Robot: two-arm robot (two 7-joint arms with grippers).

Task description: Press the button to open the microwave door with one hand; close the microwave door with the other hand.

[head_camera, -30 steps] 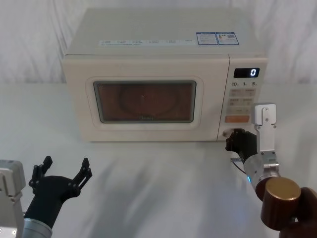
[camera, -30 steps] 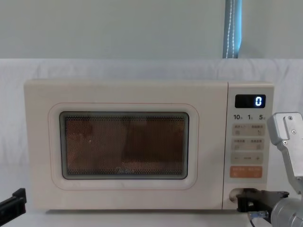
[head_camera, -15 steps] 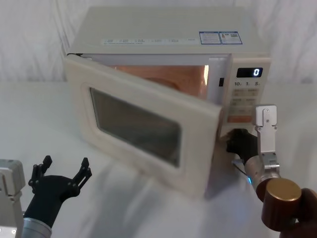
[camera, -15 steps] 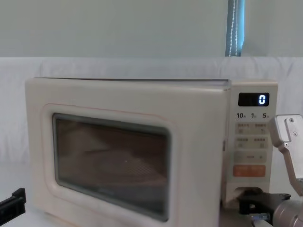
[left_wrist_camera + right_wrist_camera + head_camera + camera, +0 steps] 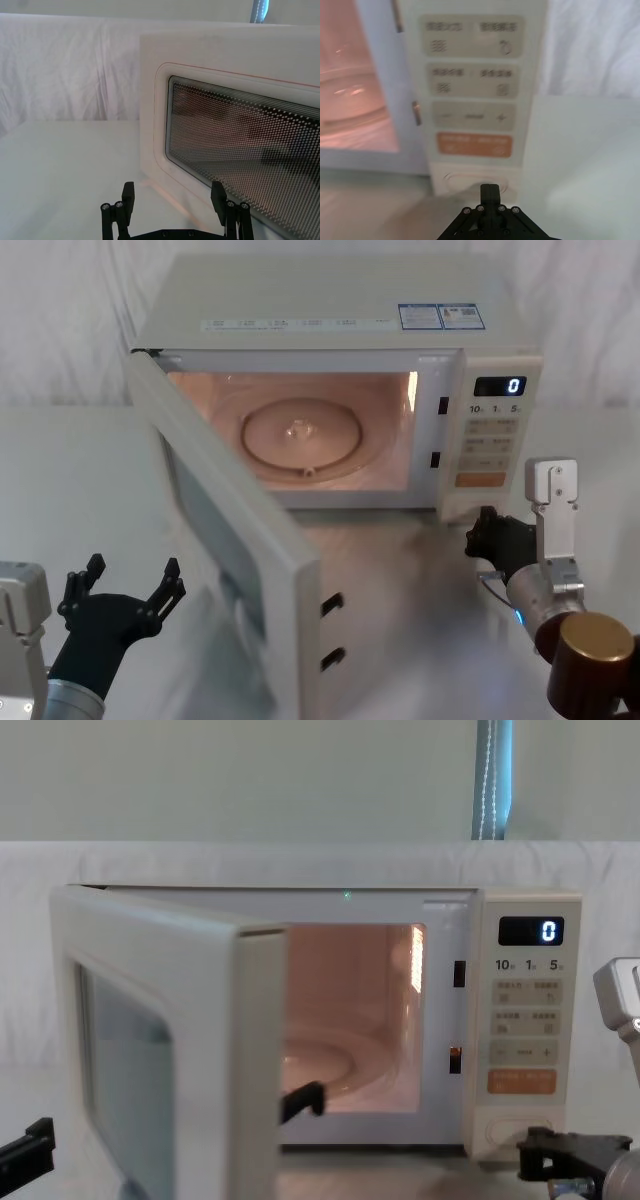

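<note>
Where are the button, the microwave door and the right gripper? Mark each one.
button (image 5: 476,180): right wrist view, oval face.
microwave door (image 5: 232,540): head view, inner face of the open panel.
right gripper (image 5: 489,535): head view, black fingertips.

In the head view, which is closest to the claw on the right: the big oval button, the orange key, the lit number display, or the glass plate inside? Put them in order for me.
From the right gripper, nearest first:
1. The button, on the panel's bottom, just ahead of it.
2. The orange key, directly above the button.
3. The display, atop the panel.
4. The glass plate, inside the cavity, to the left.

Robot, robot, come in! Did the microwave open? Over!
Microwave door swung wide open. Right end effector shut, just off the button. Left end effector open, low beside the door. Nothing blocking.
</note>
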